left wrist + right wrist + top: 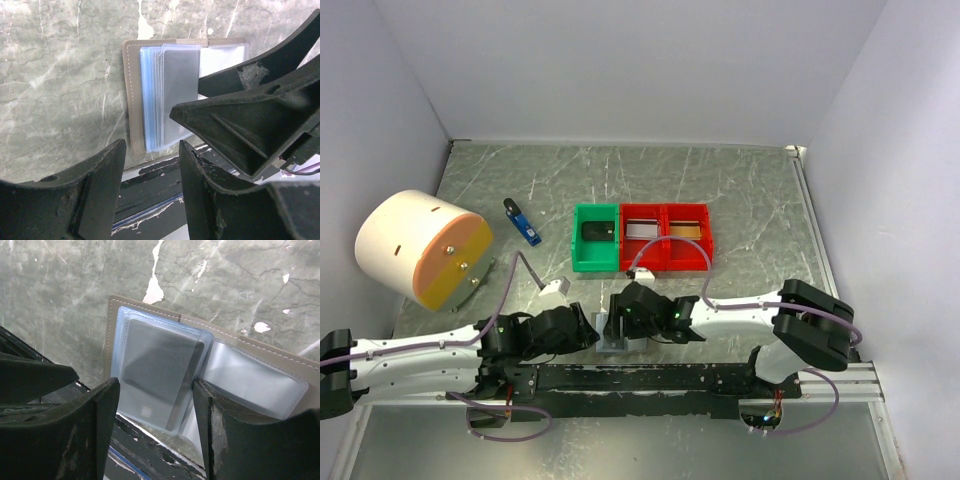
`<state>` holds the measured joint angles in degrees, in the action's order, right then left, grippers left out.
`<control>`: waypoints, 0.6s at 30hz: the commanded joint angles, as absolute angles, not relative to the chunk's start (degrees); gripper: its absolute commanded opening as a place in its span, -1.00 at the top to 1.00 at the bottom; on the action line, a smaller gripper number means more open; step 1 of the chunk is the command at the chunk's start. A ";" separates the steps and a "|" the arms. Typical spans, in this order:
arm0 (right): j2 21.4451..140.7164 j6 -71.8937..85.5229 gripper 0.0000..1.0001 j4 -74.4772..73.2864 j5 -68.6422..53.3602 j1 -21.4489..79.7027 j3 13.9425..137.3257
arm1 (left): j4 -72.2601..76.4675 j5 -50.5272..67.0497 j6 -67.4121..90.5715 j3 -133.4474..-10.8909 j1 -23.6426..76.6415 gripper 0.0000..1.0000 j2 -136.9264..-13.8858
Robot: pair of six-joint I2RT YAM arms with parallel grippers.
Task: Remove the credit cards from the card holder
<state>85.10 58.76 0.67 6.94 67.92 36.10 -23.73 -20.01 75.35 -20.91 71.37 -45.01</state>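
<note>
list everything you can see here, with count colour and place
card holder: 1, grey, open at the table's near edge, under the fingers
tray: 1, green, mid table, dark card inside
trays: 2, red, right of the green one, a card in each
gadget: 1, blue and black, left of the trays
drum: 1, white with orange face, far left
table: 1, grey marbled
left fingers: 2, black, apart
right fingers: 2, black, apart
</note>
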 commanded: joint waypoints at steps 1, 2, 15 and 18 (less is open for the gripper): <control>87.40 57.53 -0.28 -5.09 7.12 67.93 36.39 | -21.87 -19.66 74.61 -22.01 71.63 -0.16 -46.15; 87.97 56.89 -0.32 -7.12 7.72 68.01 37.78 | -22.29 -19.96 74.99 -22.10 71.63 -0.15 -46.22; 98.13 56.60 -0.37 -26.19 19.92 72.32 52.08 | -28.61 -22.80 79.01 -21.10 71.63 -0.17 -40.11; 98.61 56.19 -0.33 -24.51 18.77 72.48 51.47 | -29.11 -22.88 79.01 -21.00 71.63 -0.18 -39.55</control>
<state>95.61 56.88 -19.16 15.46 72.38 53.12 -27.07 -21.02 78.28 -20.91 71.37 -40.53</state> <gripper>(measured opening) 0.676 0.588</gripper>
